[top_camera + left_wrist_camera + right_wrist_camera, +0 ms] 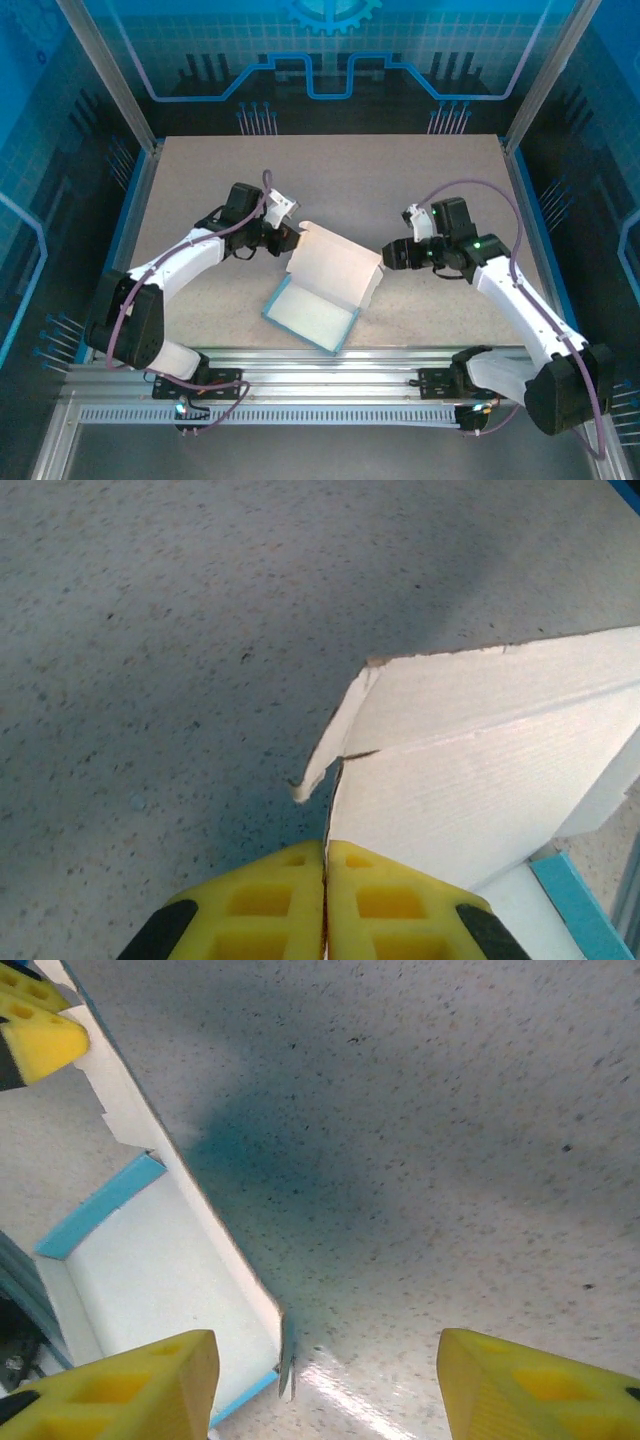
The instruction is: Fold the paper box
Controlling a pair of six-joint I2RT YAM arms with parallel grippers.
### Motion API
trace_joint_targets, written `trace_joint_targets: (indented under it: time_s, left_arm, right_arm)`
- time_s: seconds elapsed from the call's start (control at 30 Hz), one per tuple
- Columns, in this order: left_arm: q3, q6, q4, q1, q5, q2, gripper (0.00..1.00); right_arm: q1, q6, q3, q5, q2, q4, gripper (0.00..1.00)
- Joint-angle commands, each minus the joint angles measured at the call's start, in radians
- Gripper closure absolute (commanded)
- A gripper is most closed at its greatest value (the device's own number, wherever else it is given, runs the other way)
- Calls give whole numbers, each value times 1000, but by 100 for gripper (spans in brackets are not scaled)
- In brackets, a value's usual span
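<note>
The left gripper (pixel 286 234), reaching in from the surface's left side, has its yellow foam pads (pixel 265 905) pressed together on the left edge of the raised lid, apparently to keep that panel standing while the fold is worked. The thin cardboard paper box (pixel 330 268), white-grey inside and bright blue outside, sits near the middle of the surface's near edge. Its shallow tray (pixel 312 318) rests flat with blue walls up, and the lid leans back from the hinge crease, with a small side flap (pixel 325 745) bent loose at the held corner. The right gripper (pixel 325 1385) hovers just beside the lid's right edge with jaws spread wide, gripping nothing, probably lining up to tuck that side. The surface (pixel 400 170) is speckled grey-beige board, enclosed by aluminium posts (pixel 105 70) and blue-lit panels (pixel 330 60) printed with circuit lines.
</note>
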Motion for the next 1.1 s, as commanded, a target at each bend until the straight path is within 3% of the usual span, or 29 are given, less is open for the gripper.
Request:
trace_joint_targets:
  time_s: [0.0,0.37,0.63,0.87,1.07]
  left_arm:
    - [-42,-91,58,-8,-75,-45,91]
    - [-140,-150,99,-7,-102,-107,90]
    - [-151,-232,74,-7,-146,-151,92]
    - [-210,-334,92,-20,-124,-244,93]
    - [-254,-390,111,-45,-150,-317,94]
  right_arm:
    - [6,80,-69,-75,-20,137,41]
    - [131,87,-109,-37,77,254,53]
    - [214,146,-96,135,92,207,66]
    - [276,215,-66,254,80,181,90]
    - [321,229,-18,322,90,212,94]
